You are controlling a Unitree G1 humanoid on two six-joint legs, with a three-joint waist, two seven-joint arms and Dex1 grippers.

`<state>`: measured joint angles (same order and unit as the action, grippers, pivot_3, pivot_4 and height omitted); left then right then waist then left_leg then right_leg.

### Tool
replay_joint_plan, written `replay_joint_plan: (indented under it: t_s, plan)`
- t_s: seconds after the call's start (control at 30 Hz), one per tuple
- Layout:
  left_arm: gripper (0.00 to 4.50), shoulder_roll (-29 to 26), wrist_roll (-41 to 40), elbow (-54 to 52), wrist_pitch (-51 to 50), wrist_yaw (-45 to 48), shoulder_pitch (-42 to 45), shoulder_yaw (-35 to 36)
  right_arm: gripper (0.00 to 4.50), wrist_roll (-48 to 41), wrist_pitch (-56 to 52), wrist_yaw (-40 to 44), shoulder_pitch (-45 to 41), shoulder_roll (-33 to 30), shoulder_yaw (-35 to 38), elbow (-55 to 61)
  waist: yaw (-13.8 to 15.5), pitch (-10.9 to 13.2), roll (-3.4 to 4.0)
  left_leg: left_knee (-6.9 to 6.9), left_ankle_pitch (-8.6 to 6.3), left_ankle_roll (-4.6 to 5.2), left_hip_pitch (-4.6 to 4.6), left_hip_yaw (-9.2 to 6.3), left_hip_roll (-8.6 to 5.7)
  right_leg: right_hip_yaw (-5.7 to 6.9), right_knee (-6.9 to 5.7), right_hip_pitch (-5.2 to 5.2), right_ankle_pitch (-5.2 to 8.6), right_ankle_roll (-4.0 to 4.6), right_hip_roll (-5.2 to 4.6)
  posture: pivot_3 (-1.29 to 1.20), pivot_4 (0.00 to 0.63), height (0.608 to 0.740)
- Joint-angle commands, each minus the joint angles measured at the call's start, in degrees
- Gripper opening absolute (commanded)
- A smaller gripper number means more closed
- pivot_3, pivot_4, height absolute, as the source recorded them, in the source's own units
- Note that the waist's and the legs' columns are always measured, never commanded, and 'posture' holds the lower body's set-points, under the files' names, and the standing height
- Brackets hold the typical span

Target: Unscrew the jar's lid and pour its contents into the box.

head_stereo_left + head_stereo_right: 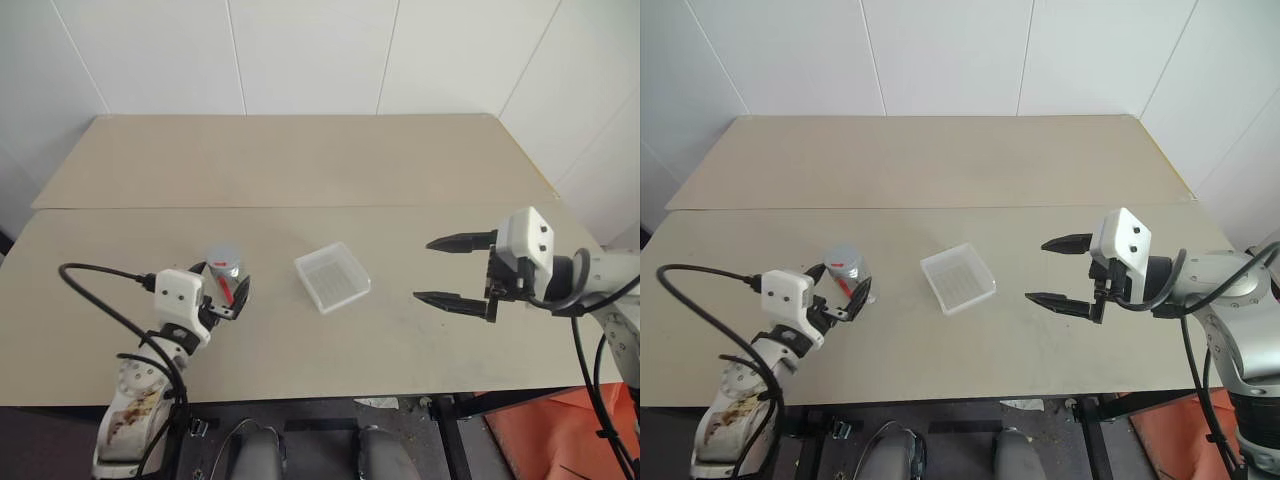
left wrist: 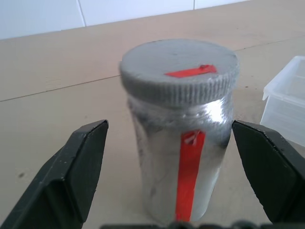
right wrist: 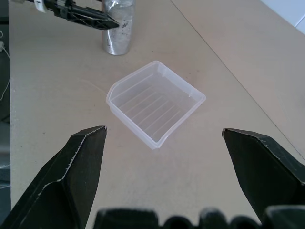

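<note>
Jar (image 2: 183,143) upright on the tan table (image 1: 300,170), just left of the clear plastic box (image 1: 332,277), taken here as the landmark. Silvery body, with a red strip running down the side. Lid (image 2: 178,69) still screwed on, grey and ribbed round the rim (a short red strip across its top too). Contents not visible through the wall.

Left gripper (image 1: 228,290) level at the jar, on the side away from the box, jaws wide apart, one black finger (image 2: 71,176) to either side of the jar's body with a clear gap on one side only; no contact visible.

Box lying flat and empty on the table, ridged floor showing, one corner turned toward the jar, near it but not touching.

Right gripper (image 1: 452,272) on the opposite side of the box from the jar, well apart from the box, raised off the table, jaws spread wide with nothing between them, pointed toward the box (seen along its own fingers, the box lies ahead with the jar beyond).
</note>
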<state>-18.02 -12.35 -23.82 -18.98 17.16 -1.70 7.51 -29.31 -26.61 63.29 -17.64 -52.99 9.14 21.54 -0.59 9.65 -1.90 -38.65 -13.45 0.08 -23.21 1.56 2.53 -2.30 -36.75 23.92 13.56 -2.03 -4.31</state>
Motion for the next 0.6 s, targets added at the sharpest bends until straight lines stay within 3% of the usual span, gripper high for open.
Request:
replay_joint_plan:
  t_s: [0.03, 0.17, 0.27, 0.43, 0.53, 0.6]
  plan:
    - [4.48, 0.9, 0.5, 0.9, 2.1, -0.8, 2.5, -0.4, 4.50, -0.3, 1.5, -0.1, -0.3, -0.7, 1.5, 1.9, 0.0, 0.0, 0.00, 0.00, 0.00, 0.00, 0.00, 0.00, 0.00, 0.00, 0.00, 0.01, 0.00, 0.00, 0.00, 0.00, 0.150, 0.740]
    - [4.48, 1.9, 1.8, 2.5, 2.8, -1.8, 4.2, -1.1, 4.50, -0.6, 1.5, -0.4, 0.2, -0.6, 2.0, 2.7, -0.1, 0.0, 0.00, 0.00, 0.00, 0.00, 0.00, 0.00, 0.00, 0.00, -0.02, 0.00, 0.00, 0.00, 0.00, 0.00, 0.150, 0.740]
    - [3.88, 2.7, 2.3, 3.4, 2.9, -2.8, 5.1, -1.0, 4.50, -0.6, 1.6, -0.4, 0.9, -0.8, 2.5, 3.3, -0.1, 0.0, 0.00, 0.00, 0.00, 0.00, 0.01, 0.00, 0.00, 0.00, -0.02, 0.01, 0.00, 0.00, 0.00, 0.00, 0.150, 0.740]
    - [2.39, 2.6, 3.0, 2.8, 0.9, -4.1, 5.0, -0.9, 4.50, -0.7, 1.6, -0.5, 0.5, -0.7, 2.5, 3.6, 0.0, 0.0, 0.00, 0.00, 0.00, 0.00, 0.01, 0.00, 0.00, 0.00, -0.02, 0.00, 0.00, 0.00, 0.00, 0.00, 0.150, 0.740]
    - [1.98, 2.0, 3.2, 1.6, 0.0, -3.9, 4.6, -1.0, 4.50, -1.0, 1.9, -0.6, -0.3, 0.0, 1.8, 3.8, -0.1, 0.0, 0.00, 0.00, 0.00, 0.00, 0.01, -0.01, 0.00, -0.01, -0.02, 0.00, 0.00, 0.00, 0.00, 0.00, 0.150, 0.740]
    - [1.98, 0.8, 1.6, 0.7, -2.1, -2.2, 5.5, -0.6, 4.50, -1.0, 2.3, -0.7, -1.6, 0.9, 0.6, 3.6, -0.2, 0.0, 0.00, 0.00, 0.00, 0.00, 0.01, -0.01, 0.01, -0.01, -0.03, 0.01, 0.00, 0.00, 0.01, 0.00, 0.150, 0.740]
